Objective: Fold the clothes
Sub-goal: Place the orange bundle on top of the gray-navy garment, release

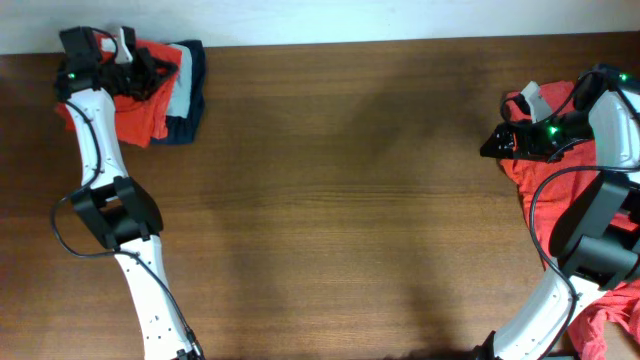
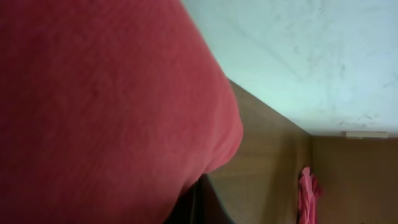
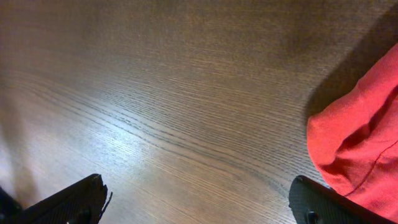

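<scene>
Beside the open right jaws, T-shirt [image 3: 354, 143]

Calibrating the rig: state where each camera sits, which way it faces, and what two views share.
Overhead: fixed above, looking straight down on the table; both arms, left pincer, right pincer.
Left wrist: close against the left red shirt, facing a pale wall beyond; fingers not clearly seen.
Right wrist: tilted down at bare wood; both fingertips, wide apart.
Shared: overhead and right wrist show the right red cloth.
</scene>
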{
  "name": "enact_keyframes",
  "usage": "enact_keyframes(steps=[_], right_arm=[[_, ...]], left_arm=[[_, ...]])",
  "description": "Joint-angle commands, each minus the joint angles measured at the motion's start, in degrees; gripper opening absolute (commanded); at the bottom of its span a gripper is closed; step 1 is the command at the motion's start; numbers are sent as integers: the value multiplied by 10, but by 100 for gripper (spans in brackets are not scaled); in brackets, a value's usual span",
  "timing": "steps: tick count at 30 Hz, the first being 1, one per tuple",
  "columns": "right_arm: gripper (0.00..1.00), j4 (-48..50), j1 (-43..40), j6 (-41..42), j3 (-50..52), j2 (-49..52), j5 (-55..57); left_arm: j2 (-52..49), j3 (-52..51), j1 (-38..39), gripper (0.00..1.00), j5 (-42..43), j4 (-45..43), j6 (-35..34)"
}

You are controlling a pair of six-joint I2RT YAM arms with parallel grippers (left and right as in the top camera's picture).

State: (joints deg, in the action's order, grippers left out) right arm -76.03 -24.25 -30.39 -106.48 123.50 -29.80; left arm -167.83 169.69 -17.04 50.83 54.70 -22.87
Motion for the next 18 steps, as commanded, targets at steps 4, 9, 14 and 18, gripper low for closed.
enact_keyframes(steps=[4, 9, 14, 18], right_arm=[[98, 0, -2, -2, 3, 0, 1], [98, 0, -2, -2, 3, 0, 1], [98, 0, -2, -2, 3, 0, 2], [98, 0, -2, -2, 3, 0, 1]], left_arm=[[28, 45, 11, 1, 39, -20, 6], [108, 102, 20, 1, 26, 18, 7], [243, 102, 42, 1, -144, 127, 14], [334, 102, 70, 1, -301, 216, 13]])
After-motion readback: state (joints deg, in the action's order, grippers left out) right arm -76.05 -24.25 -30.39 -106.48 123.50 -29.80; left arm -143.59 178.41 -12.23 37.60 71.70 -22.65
